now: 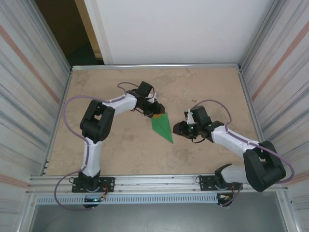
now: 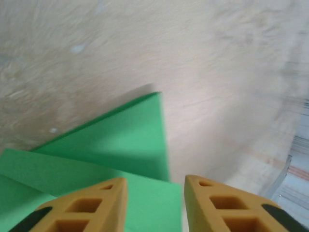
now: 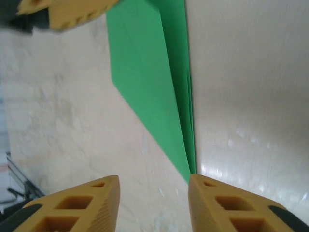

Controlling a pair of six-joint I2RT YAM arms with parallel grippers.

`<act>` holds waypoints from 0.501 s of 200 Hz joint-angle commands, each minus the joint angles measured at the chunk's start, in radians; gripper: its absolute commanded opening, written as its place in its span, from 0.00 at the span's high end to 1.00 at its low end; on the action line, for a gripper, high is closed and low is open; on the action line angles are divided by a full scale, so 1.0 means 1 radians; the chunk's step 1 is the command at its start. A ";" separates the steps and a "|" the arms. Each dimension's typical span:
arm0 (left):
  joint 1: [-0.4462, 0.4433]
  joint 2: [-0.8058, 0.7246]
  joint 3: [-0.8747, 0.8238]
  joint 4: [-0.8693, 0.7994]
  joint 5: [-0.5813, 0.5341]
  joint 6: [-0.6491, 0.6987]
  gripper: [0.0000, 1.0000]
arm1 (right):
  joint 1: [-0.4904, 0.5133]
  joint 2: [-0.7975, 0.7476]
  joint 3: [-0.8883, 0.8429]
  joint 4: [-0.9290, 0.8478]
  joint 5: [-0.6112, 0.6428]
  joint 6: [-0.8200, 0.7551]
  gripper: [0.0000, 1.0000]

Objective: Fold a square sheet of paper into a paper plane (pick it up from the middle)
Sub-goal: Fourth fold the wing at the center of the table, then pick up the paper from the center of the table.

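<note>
- At the left gripper (image 2: 155, 188): jaws parted a moderate way, clamping nothing, poised over the broad tail of the paper plane (image 2: 120, 145); whether touching it, cannot tell.
- At the right gripper (image 3: 153, 182): jaws likewise apart and empty, aimed along the dart, its pointed nose just ahead of the gap.
- Paper plane flat on the table (image 1: 120, 150), between the two grippers, nose angled toward the near edge.
- Likely very light and thin; limp at the wing edges, stiffest along the stacked centre fold; easy to crumple or to skid on the smooth top.
- Best taken gently by the layered centre ridge near mid-length, not by a wing edge.
- Left arm stretched forward, elbow raised, wrist turned inward; right arm bent low, wrist pointing left toward the nose.
</note>
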 commanded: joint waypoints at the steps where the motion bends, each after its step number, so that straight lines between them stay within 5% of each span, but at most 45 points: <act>1: 0.030 -0.144 -0.087 0.140 0.004 -0.087 0.55 | -0.036 0.084 0.076 0.088 0.013 0.021 0.57; 51: 0.104 -0.278 -0.346 0.313 0.022 -0.193 0.47 | -0.055 0.375 0.259 0.118 -0.160 -0.075 0.67; 100: 0.127 -0.295 -0.425 0.360 0.056 -0.220 0.47 | -0.059 0.520 0.326 0.147 -0.248 -0.117 0.77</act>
